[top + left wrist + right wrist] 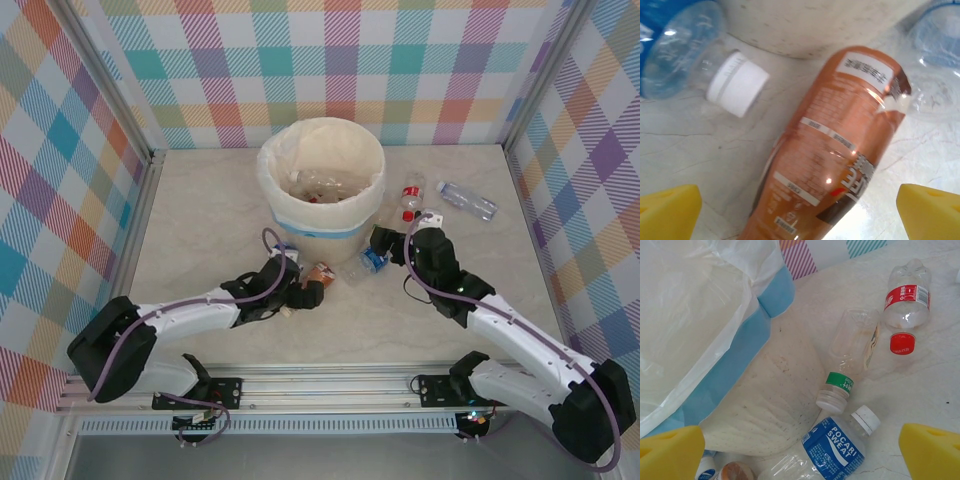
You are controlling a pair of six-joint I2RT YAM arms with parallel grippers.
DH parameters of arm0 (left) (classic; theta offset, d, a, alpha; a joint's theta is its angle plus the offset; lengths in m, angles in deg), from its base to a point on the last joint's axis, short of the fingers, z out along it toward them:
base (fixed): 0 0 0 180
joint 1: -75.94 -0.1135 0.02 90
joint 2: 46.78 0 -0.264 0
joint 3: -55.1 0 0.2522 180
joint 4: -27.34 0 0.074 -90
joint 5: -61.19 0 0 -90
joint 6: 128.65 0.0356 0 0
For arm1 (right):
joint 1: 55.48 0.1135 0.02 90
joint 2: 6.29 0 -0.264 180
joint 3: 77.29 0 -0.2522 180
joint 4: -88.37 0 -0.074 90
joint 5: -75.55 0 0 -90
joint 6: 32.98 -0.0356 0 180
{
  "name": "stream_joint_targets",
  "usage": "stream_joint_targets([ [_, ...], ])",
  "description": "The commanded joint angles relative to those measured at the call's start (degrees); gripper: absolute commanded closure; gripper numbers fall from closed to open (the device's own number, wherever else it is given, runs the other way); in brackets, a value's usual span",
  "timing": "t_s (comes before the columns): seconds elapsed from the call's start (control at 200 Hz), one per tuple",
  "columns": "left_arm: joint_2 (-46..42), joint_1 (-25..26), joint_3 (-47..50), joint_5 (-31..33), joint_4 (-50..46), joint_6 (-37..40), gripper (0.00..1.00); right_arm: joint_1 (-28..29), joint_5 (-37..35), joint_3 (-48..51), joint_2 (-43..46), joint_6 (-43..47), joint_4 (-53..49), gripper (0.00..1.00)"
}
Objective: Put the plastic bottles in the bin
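One brown btl point(835, 145) lying flat — long axis diagonal.

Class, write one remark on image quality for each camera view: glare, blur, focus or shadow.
Left wrist view: the brown-labelled bottle is soft with close-range blur and carries small glare spots. Right wrist view: sharp enough to read the blue-labelled bottle. Top external view: even light, faint shadows beside the bin.

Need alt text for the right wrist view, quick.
Open right gripper hovers over a blue-label bottle lying beside the bin. Beyond it, a green-label bottle and a red-label bottle lie on the table.
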Motion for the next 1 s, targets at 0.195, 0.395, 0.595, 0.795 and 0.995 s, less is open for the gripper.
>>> stream_joint_targets([
  [0.195, 8.73, 7.85, -5.44, 10.98, -1.6, 6.22, 0.0, -0.35, -0.68, -2.42, -1.06, -0.88, 1.99, 0.0],
  [0.395, 15.22, 10.39, -11.41, 11.66, -7.81, 8.75, 0.01, -0.42, -1.02, -2.78, -0.67, -0.16, 1.19, 0.0],
  [0.595, 15.97, 10.83, -11.84, 14.23, -9.5, 7.54, 0.17, -0.49, -1.84, -2.73, 0.25, 0.08, 0.44, 0.0],
  [0.795, 12.07, 10.83, -10.0, 14.25, -8.26, 6.2, 0.49, -0.59, -2.15, -2.52, 0.84, -0.08, 0.15, 0.0],
  [0.995, 2.19, 12.35, -7.08, 15.58, -4.03, 8.67, 0.55, -0.68, -2.31, -2.47, 0.89, -0.19, 0.25, 0.0],
])
